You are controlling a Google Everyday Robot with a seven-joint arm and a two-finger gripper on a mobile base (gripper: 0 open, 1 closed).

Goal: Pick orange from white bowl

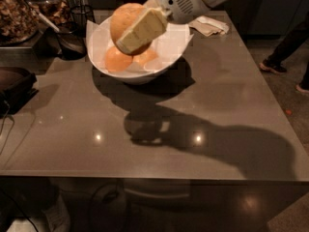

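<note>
Orange (123, 17), large, dull tan, clamped between the jaws of gripper (136, 32), held over white bowl (170, 52), above three smaller fruits lying in its paper lining; bowl on grey table (217, 110), far side, napkin (208, 25) near it

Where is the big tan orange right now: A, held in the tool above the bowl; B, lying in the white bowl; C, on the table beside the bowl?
A: the tool is shut on the orange, holding it above the white bowl, where three smaller fruits lie.
</note>
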